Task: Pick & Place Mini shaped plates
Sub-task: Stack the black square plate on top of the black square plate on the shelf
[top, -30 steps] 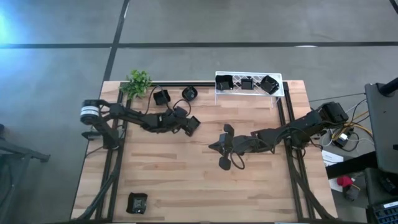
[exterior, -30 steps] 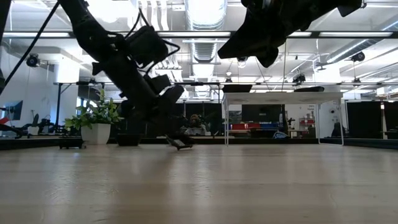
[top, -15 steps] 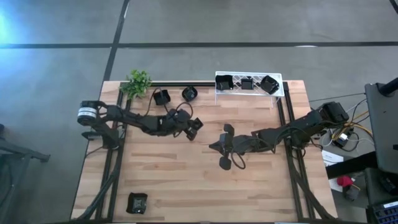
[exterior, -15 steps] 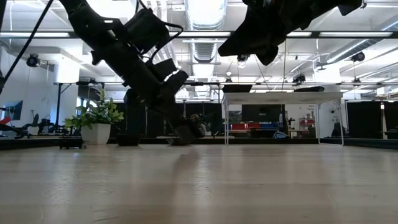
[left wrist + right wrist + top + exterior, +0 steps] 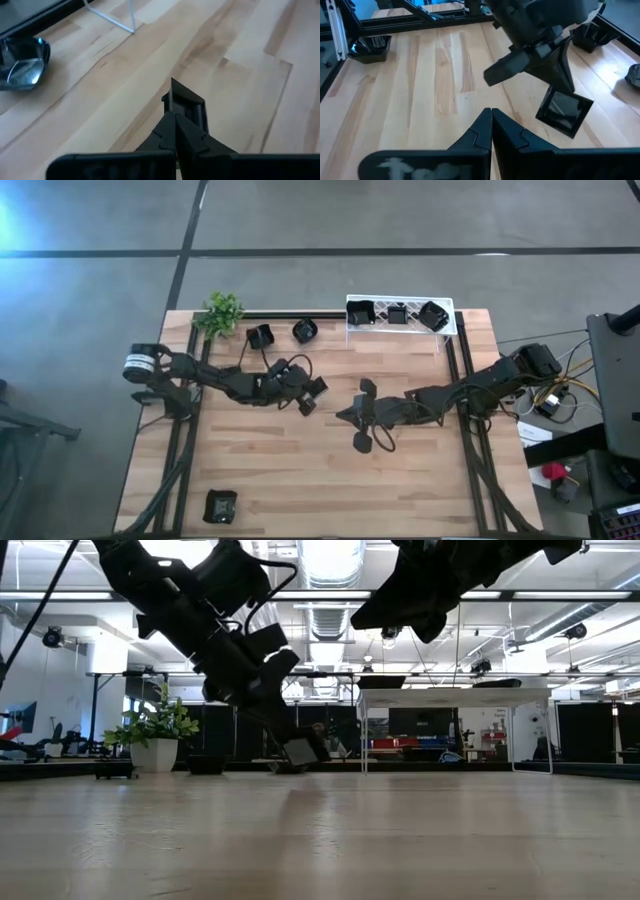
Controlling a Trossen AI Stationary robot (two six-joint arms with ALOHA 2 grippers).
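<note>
Item in hand: one square mini plate [image 5: 316, 389], pinched by its rim in your left gripper [image 5: 306, 392], fingers closed on it, carried clear of the table [image 5: 300, 480] at mid-board. Keep the pinch firm and the dish level as you travel; judged destination is the white lattice rack [image 5: 400, 328], ahead of the gripper and off to its right at the far edge. Rack contents: three dark plates [image 5: 398, 314] side by side. Loose stock: two plates [image 5: 260, 336] on the wood behind the left gripper near the small green plant [image 5: 222, 312]; one [image 5: 220, 505] at the near corner. Right gripper [image 5: 356, 418]: closed, empty, hanging mid-table just beside the carried plate.
</note>
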